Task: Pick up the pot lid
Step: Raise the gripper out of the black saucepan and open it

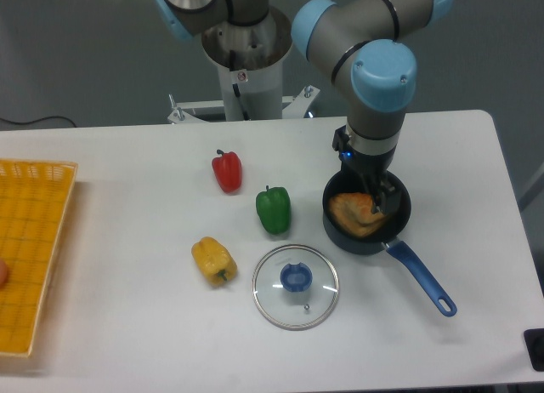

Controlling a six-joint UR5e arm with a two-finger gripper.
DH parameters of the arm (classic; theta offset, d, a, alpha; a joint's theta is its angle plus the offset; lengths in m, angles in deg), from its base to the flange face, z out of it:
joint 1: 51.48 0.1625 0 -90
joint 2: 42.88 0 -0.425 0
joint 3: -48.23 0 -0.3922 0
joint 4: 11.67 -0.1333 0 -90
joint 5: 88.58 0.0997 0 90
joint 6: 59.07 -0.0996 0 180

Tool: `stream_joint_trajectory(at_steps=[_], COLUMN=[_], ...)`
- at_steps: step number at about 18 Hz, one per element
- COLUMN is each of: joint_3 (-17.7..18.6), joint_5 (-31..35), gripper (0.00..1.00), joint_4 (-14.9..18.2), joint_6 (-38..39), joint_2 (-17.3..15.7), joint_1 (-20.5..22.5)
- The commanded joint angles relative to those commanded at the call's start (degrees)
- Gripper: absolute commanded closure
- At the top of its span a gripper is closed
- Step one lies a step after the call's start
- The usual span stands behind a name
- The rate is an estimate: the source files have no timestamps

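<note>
Nearest us, a black object (534, 352) is cut off at the right edge. Farther in, the glass lid (287, 303) lies flat on the table (127, 325), knob up; we judge it rigid, slick, breakable and moderately heavy, so we want the blue knob (296, 277) pinched squarely. Dark against the pan (350, 242), the gripper (380, 202) leaves us unable to tell whether it is open.

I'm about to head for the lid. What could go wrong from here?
The gripper overlaps the pot in this view, its height hard to judge; going sideways might clip the rim. The green pepper lies near pot and lid, so a low path could knock it. The rounded blue knob may slip if gripped off-centre.
</note>
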Motion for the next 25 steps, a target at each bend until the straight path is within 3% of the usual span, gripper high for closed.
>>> stream_joint_trajectory(at_steps=[4, 10, 17, 20, 25], joint_3=[0.1, -0.2, 0.7, 0.8, 0.7], joint_5=[-0.1, -4.4, -4.9, -8.6, -6.4], gripper=[0.00, 0.00, 0.00, 0.00, 0.00], joint_4=[0.0, -0.2, -0.3, -0.5, -3.1], joint_6=[0.9, 12.0, 14.1, 21.1, 30.9], joint_2=[-0.2, -0.5, -0.6, -1.3, 0.8], joint_1=[-0.1, -1.1, -2.1, -2.4, -5.2])
